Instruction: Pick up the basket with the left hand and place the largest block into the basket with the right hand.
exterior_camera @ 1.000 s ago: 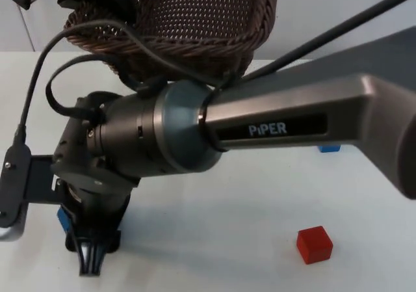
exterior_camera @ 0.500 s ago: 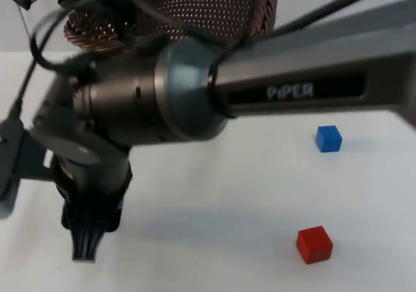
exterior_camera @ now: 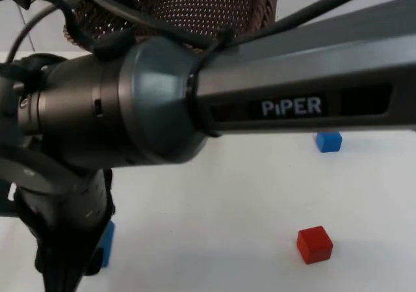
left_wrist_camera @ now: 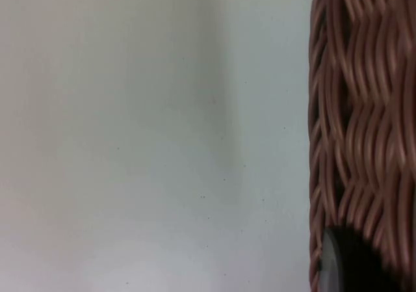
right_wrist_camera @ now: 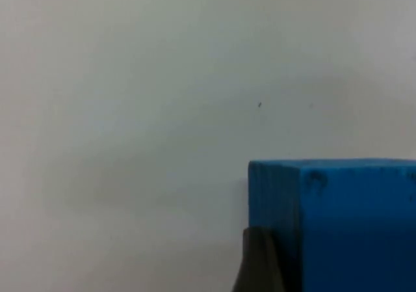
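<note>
Top view, right gripper (exterior_camera: 55, 276): hung at 7 o'clock, clamped on the large blue block (exterior_camera: 106, 243), lifted off the table (exterior_camera: 227, 227).
Left gripper: held the wicker basket (exterior_camera: 195, 6) aloft at 12 o'clock.
Small blue block (exterior_camera: 329, 141): at 3 o'clock.
Red block (exterior_camera: 314, 244): at 5 o'clock.

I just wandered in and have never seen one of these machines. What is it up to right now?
The left gripper holds a brown wicker basket up at the back of the white table. The right gripper is clamped on a large blue block, not yet in the basket. A small blue block and a red block sit untouched on the table.
</note>
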`<state>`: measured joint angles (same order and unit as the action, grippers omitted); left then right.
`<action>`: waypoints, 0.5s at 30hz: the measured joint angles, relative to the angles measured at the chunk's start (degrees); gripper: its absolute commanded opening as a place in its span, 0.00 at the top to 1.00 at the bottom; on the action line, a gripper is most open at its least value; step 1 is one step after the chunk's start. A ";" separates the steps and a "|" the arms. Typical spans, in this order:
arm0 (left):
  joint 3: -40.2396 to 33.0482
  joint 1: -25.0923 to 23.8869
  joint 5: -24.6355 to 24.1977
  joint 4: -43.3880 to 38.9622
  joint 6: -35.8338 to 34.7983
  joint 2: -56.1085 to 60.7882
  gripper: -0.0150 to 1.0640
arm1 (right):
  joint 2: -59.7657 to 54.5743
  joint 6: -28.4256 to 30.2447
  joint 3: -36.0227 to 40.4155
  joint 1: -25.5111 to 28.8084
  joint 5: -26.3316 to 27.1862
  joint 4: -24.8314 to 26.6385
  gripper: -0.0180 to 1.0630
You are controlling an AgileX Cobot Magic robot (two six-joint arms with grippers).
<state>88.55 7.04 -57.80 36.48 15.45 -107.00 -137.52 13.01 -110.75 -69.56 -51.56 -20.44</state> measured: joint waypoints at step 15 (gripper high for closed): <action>0.00 0.00 0.00 0.00 0.00 0.00 0.99 | 4.09 2.57 1.91 0.00 -7.05 9.87 0.98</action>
<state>88.55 7.04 -57.80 36.48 15.45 -107.00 -133.42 15.58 -108.84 -69.56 -58.61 -10.56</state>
